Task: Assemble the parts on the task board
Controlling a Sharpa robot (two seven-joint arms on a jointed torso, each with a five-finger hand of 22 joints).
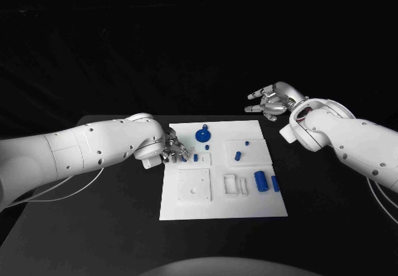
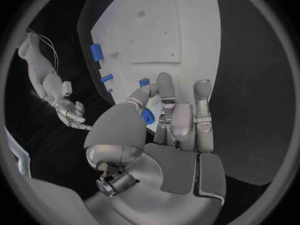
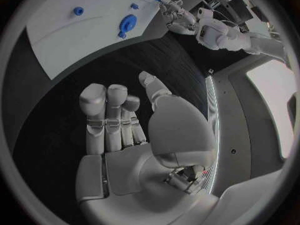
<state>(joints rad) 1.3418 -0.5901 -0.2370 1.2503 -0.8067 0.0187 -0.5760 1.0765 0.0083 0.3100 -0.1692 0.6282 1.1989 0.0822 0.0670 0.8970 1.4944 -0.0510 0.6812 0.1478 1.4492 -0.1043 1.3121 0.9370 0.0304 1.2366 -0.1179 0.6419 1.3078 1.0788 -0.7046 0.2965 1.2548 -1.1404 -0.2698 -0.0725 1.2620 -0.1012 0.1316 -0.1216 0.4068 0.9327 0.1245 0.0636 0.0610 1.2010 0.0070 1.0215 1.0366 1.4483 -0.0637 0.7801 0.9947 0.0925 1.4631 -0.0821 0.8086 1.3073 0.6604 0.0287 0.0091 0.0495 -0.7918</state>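
Note:
The white task board [image 1: 224,198] lies in the middle of the black table. My left hand [image 1: 172,150] is over its left edge, and thumb and fingertip pinch a small blue part [image 1: 195,156] standing on the board; the left wrist view shows a blue part [image 2: 144,82] just beyond the thumb tip. A round blue disc [image 1: 203,135] lies just beyond that hand. More blue parts lie to the right, among them a small peg [image 1: 238,154] and a cylinder [image 1: 261,181]. My right hand [image 1: 270,102] hangs above the table beyond the board's far right corner, fingers spread and holding nothing [image 3: 119,130].
A square white plate [image 1: 195,187] with holes and narrow white frames [image 1: 234,184] sit on the board's near half. Bare black table [image 1: 332,230] surrounds the board on all sides.

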